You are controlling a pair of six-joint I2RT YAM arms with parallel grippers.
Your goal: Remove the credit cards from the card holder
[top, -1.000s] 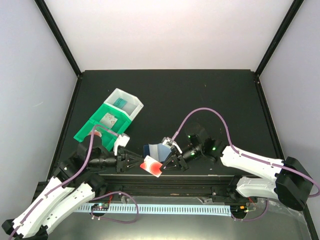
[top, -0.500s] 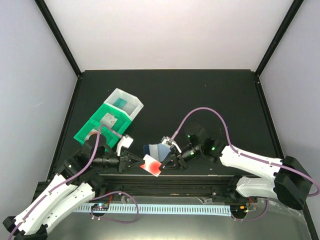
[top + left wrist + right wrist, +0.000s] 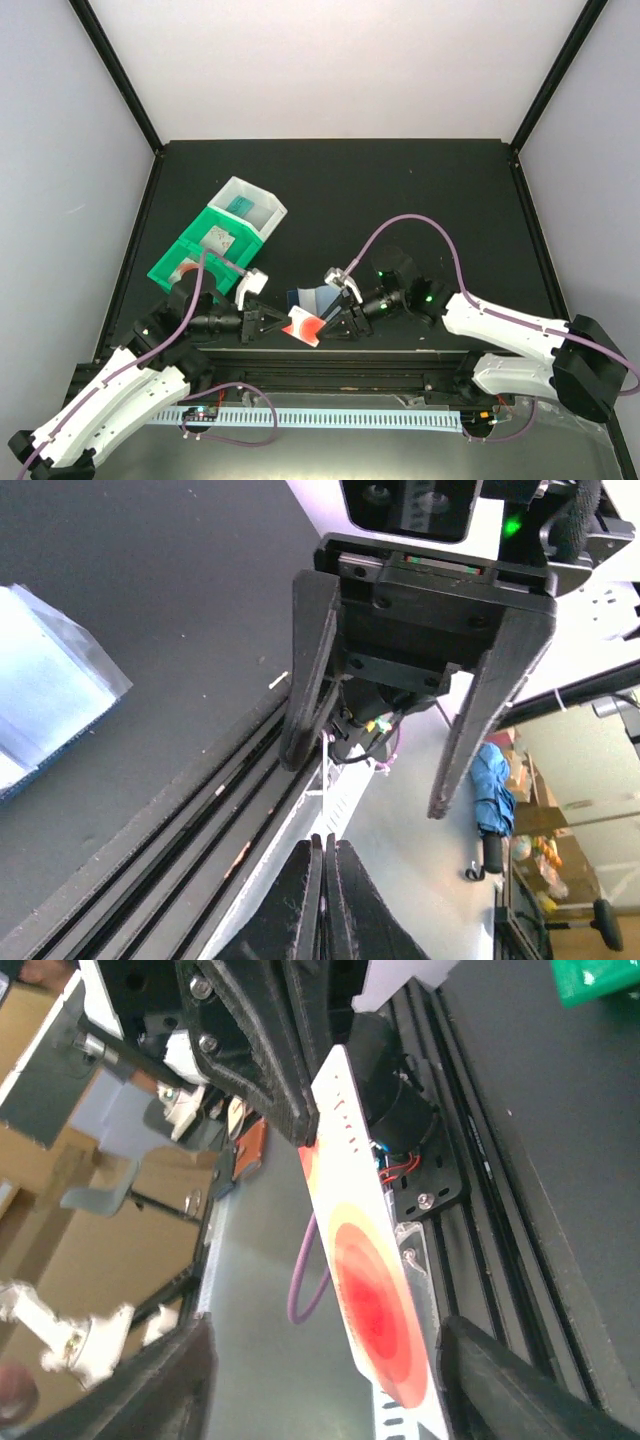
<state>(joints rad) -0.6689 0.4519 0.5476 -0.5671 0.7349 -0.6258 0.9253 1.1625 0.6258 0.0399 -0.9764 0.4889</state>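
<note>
Judging by how things lie, a handover of one card is taken to be the step in hand. On the table [image 3: 400, 200] the card holder [image 3: 312, 298] is seen lying open, pale inside up, and it has not been moved from where it lay a second ago. Just nearer the arm bases than the holder, the two hands are met tip to tip. The left hand [image 3: 280, 323], which stood spread and farther from the holder a second ago, has been brought in and pressed together on one end of the red-orange card [image 3: 303, 327]. The right hand [image 3: 336, 322], which was pinched on the card then, has been spread, and the card's other end is left free between its fingers [image 3: 190, 1380]. The card is held off the table, just beside the holder's near edge. Next, the right hand would need to be drawn clear and the card carried away from the holder and laid down. Whether another card is left in the pockets cannot be told.
</note>
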